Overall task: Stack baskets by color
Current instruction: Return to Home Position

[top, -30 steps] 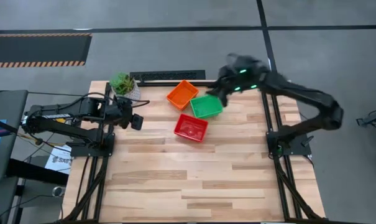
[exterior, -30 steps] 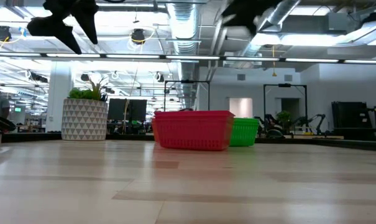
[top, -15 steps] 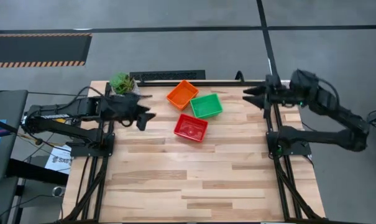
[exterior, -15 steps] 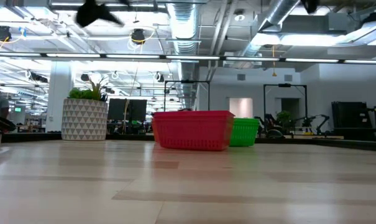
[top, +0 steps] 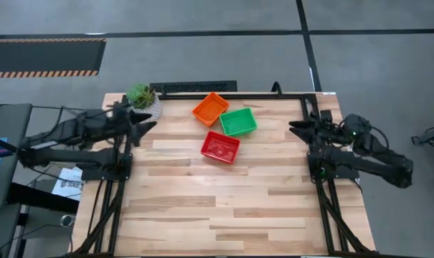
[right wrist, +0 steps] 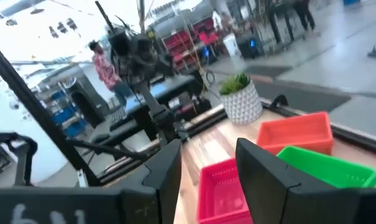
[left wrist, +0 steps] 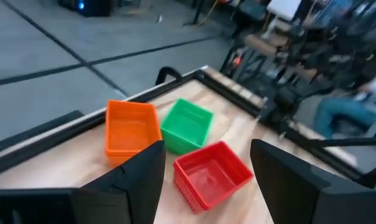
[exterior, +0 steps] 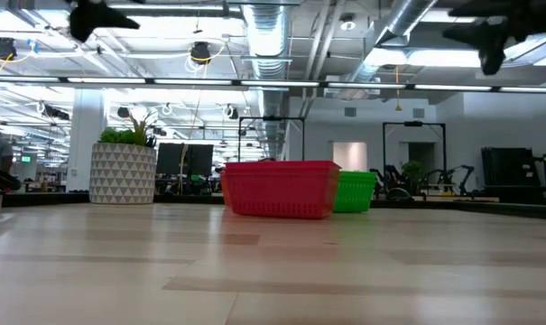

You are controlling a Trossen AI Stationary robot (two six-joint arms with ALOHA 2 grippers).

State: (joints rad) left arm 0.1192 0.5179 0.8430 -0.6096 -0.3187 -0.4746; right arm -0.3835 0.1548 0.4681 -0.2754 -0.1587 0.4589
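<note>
Two arms raised and folded at opposite sides of the table (top: 224, 204): left gripper (top: 146, 120) at the left edge just beside the potted plant (top: 143, 97), right gripper (top: 295, 130) at the right edge, both pointing inward, well apart from the baskets. Orange basket (top: 210, 108) near the far middle, green basket (top: 238, 121) just beside it, red basket (top: 220, 147) just in front of both. Layered rims on the red one in the low view; number nested impossible to tell. Wide-spread fingers (left wrist: 135, 180) on the left gripper, gripping nothing; parted fingers (right wrist: 268, 177) on the right, likewise holding nothing.
</note>
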